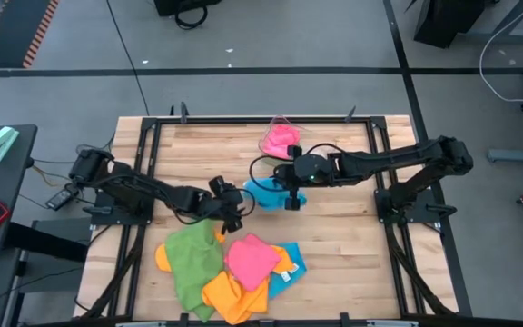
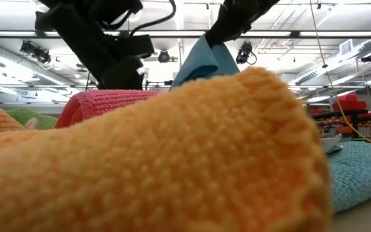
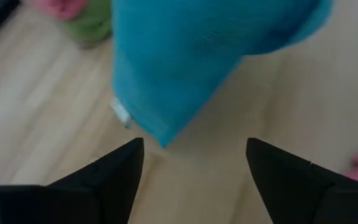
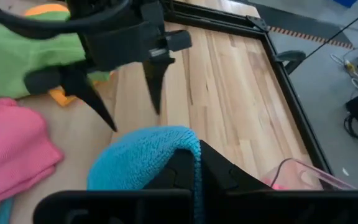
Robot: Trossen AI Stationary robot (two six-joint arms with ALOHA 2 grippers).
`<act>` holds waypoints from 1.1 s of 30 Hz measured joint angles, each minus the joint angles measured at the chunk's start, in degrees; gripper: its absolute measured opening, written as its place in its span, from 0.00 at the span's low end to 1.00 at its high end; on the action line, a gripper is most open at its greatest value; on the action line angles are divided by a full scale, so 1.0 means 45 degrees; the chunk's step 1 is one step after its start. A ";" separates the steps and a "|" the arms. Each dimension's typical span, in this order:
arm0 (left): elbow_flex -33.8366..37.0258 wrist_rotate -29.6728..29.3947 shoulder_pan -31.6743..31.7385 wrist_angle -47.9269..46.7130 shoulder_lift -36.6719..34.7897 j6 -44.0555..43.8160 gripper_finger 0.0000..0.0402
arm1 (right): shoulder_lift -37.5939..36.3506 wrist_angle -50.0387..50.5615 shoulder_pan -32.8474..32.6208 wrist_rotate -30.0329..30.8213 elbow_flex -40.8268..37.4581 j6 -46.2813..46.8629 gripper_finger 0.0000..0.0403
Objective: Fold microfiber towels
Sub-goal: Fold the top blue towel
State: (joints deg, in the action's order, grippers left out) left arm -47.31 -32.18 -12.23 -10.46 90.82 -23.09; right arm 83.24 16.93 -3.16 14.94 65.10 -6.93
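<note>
Pinching a sky-blue towel (image 1: 267,192) at table centre, right gripper (image 4: 194,163) clamped shut on its fold.
Towel bunched, looped nap, small white tag visible; left gripper (image 3: 194,163) beside it, fingers spread wide, empty. Pile of green, pink and orange towels (image 1: 230,266) at near edge; one pink towel in clear tray (image 1: 283,124).

The wooden worktop (image 1: 352,245) sits in a black frame. At 6 o'clock lies a heap of towels: a green towel (image 1: 192,262), an orange one (image 1: 230,295), a pink one (image 1: 251,258) and a blue one (image 1: 291,269). Near 12 o'clock lies a clear tray (image 1: 286,127) with another pink towel (image 1: 280,140) in it.
</note>
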 joint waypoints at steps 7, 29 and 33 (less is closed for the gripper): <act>0.0000 -0.0287 0.0127 0.0882 0.0250 0.0366 0.73 | 0.0000 0.0015 -0.0005 -0.0005 0.0000 0.0474 0.02; 0.0009 -0.2653 0.0078 0.2207 0.1230 0.1554 0.52 | -0.0005 0.0044 -0.0364 -0.0005 0.0000 0.1101 0.02; 0.0009 -0.1993 0.0088 0.2191 0.0990 0.1441 0.33 | -0.0010 0.0242 -0.0364 -0.0251 0.0000 0.1210 0.02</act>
State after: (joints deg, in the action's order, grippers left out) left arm -47.27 -41.15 -11.84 -0.60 95.28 -16.61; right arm 83.20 18.02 -4.80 13.81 65.10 -1.48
